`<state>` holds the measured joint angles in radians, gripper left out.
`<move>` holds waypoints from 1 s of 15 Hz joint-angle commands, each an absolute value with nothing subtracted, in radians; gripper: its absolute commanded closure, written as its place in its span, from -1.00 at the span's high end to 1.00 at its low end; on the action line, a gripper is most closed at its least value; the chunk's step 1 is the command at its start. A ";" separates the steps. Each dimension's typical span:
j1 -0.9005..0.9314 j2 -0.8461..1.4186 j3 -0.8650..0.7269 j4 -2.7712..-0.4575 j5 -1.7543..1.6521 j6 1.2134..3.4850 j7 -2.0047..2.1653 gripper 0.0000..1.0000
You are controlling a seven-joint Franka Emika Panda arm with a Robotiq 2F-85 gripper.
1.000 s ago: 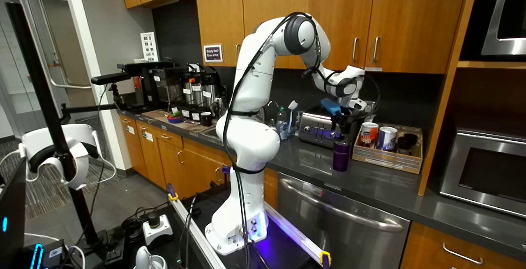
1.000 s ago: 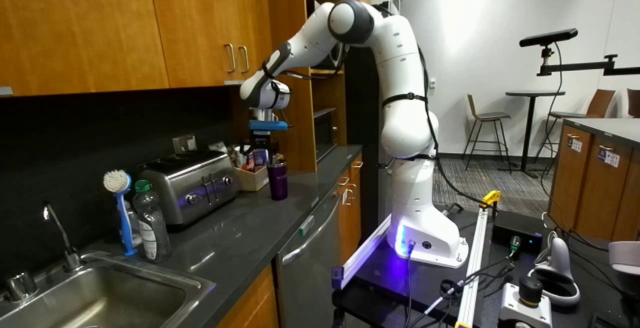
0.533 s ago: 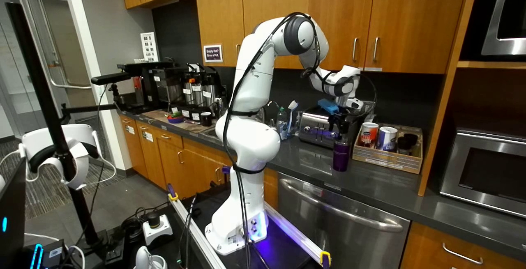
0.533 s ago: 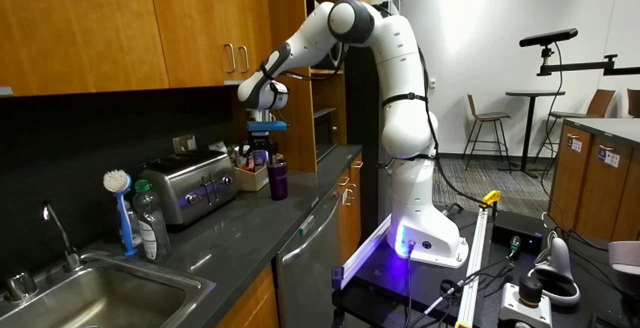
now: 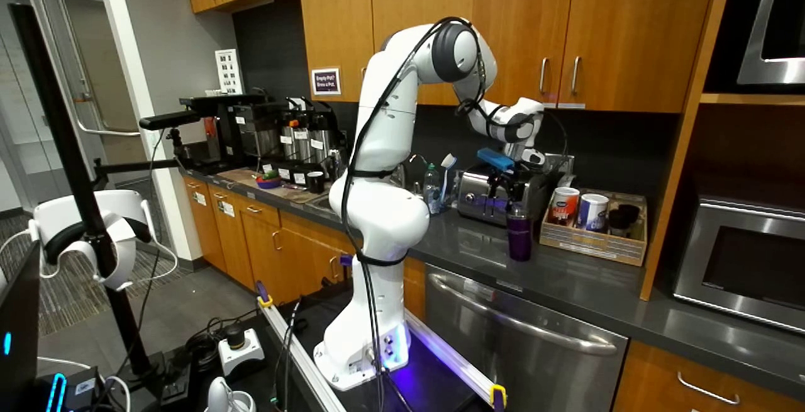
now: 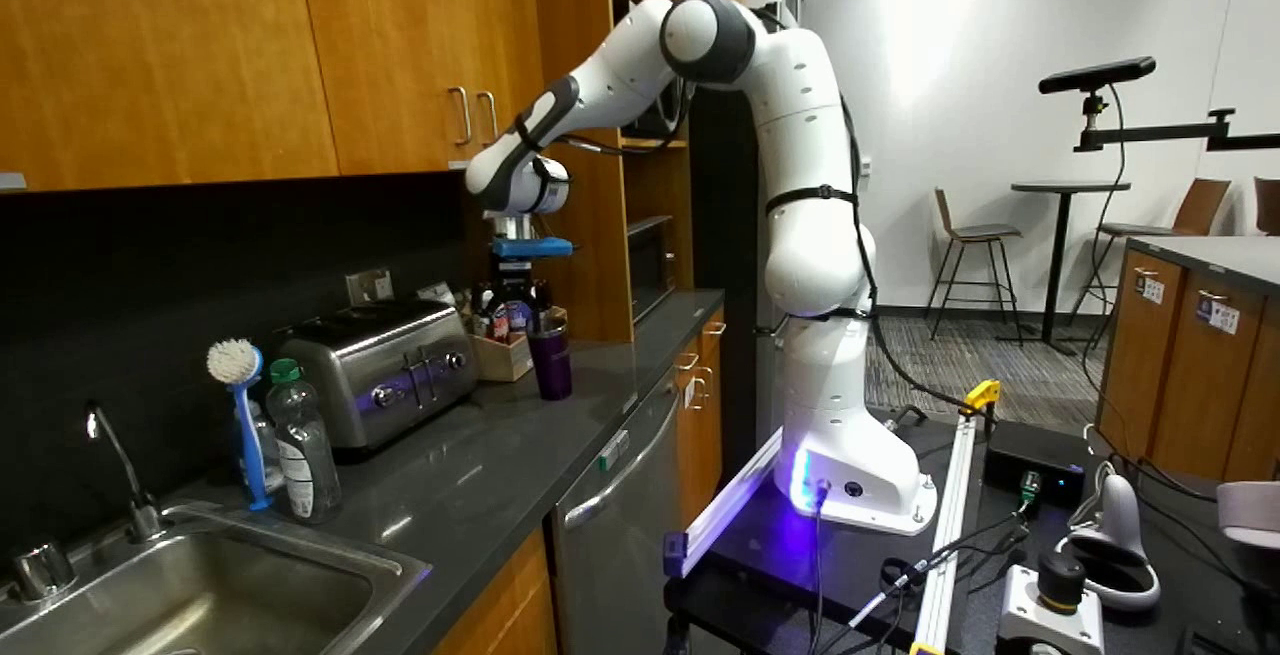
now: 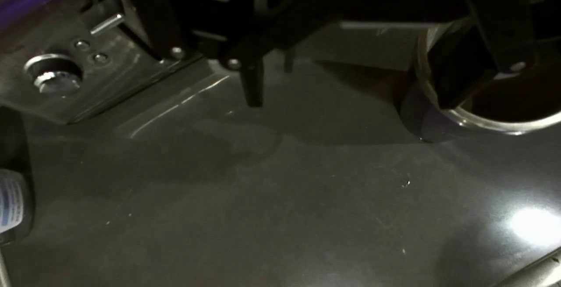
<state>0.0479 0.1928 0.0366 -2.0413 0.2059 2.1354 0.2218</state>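
Note:
My gripper hangs over the counter in both exterior views, its black fingers spread apart. A purple tumbler with a metal rim stands below it, leaning slightly in an exterior view. Seen from the wrist, one of the fingers overlaps the mouth of the tumbler and appears to dip inside its rim; contact is hard to tell. The opposite finger is outside, above the bare counter on the toaster side. Only dark counter and the tumbler's rim and side show between the two fingers.
A steel toaster stands beside the tumbler, against the back wall. Behind is a wooden crate with canisters. A soap bottle, a blue brush and the sink lie farther along. Cabinets hang above.
The gripper has shifted left in an exterior view, toward the toaster. The tumbler's top has moved slightly the same way, so that it now leans. The fingers remain spread.

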 commanded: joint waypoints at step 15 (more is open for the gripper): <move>-0.042 0.018 0.007 -2.124 0.536 2.164 -0.094 1.00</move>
